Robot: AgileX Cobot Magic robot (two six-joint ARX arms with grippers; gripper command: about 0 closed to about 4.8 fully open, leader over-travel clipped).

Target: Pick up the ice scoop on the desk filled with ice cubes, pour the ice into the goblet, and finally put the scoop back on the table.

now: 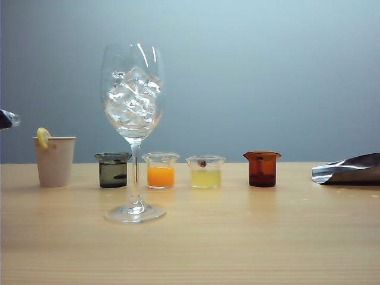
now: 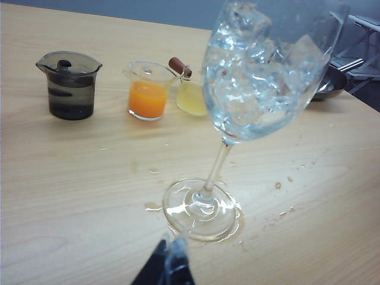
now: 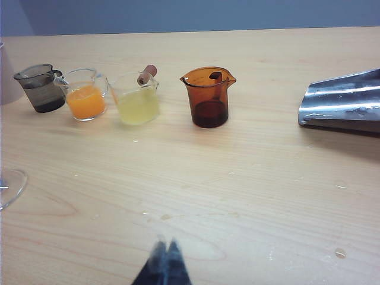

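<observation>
At the right edge of the desk [image 1: 196,249], the ice scoop [image 1: 350,170] lies on its side, trough mouth toward the row of beakers, apparently empty; its handle is out of frame. The ice cubes [image 1: 133,98] now fill the bowl of the goblet [image 1: 133,119], which stands upright left of center, in front of the beaker row. The task appears complete or nearly so.

Handling judgement: the scoop is rigid polished metal, probably light when empty and slippery when wet; grasp it by the rod handle, not the smooth trough. The goblet is fragile and top-heavy with ice; water is pooled around its foot [image 2: 202,208], so it may slide if bumped.

Containers, left to right:
- Paper cup [image 1: 54,161]: lemon slice on the rim; contents not visible.
- Smoky grey beaker [image 1: 113,170]: dark liquid.
- Clear beaker [image 1: 160,170]: orange liquid.
- Clear beaker [image 1: 205,171]: pale yellow liquid, with a small brown object resting on the rim.
- Amber beaker [image 1: 262,168]: a shallow layer of dark liquid.

The left gripper [image 2: 169,264] hovers above the desk, well to the left of the goblet, fingers pressed together, holding nothing. The right gripper [image 3: 163,264] is likewise clenched and empty, above bare desk, well apart from the scoop.
</observation>
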